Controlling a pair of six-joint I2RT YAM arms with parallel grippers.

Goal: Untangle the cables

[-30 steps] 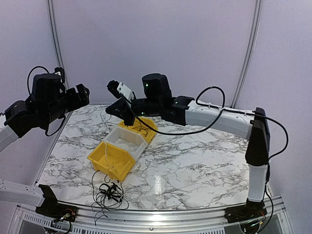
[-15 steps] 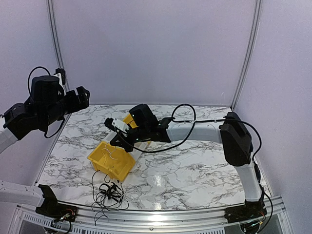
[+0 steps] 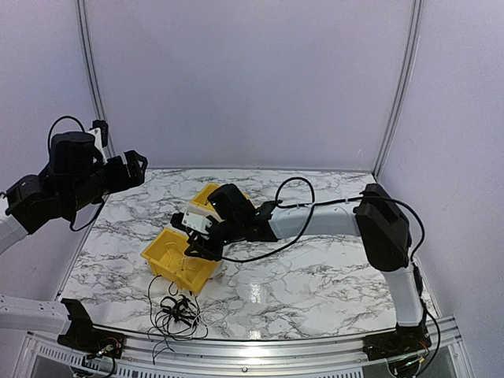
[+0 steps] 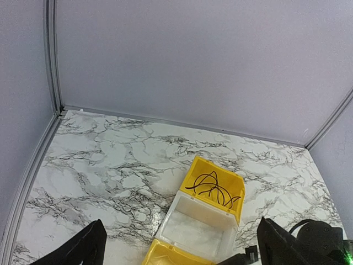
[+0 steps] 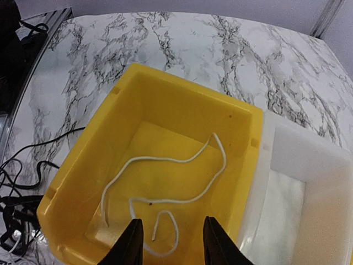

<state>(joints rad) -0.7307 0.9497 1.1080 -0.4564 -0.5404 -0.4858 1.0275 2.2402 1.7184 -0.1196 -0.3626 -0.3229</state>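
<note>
A loose tangle of thin black cables [image 3: 176,312] lies at the table's near edge, in front of the near yellow bin [image 3: 169,265]; part of it shows in the right wrist view [image 5: 13,220]. My right gripper [image 3: 192,246] [image 5: 172,244] is open, low over this bin, just above a single white cable [image 5: 165,200] lying loose on the bin floor. A black cable [image 4: 214,188] lies in the far yellow bin [image 4: 237,185]. My left gripper [image 3: 132,162] [image 4: 182,249] is open and empty, raised high at the left, looking down on the bins.
A white bin [image 4: 198,227] [image 5: 300,187] sits between the two yellow bins in a diagonal row. The right arm's thick black cable [image 3: 293,206] loops above the marble table [image 3: 315,276]. The metal frame rail [image 3: 252,346] runs along the near edge.
My right arm has swung down from above the far bins to the near yellow bin. The white cable that hung from it now lies in that bin. The left arm barely moved.
</note>
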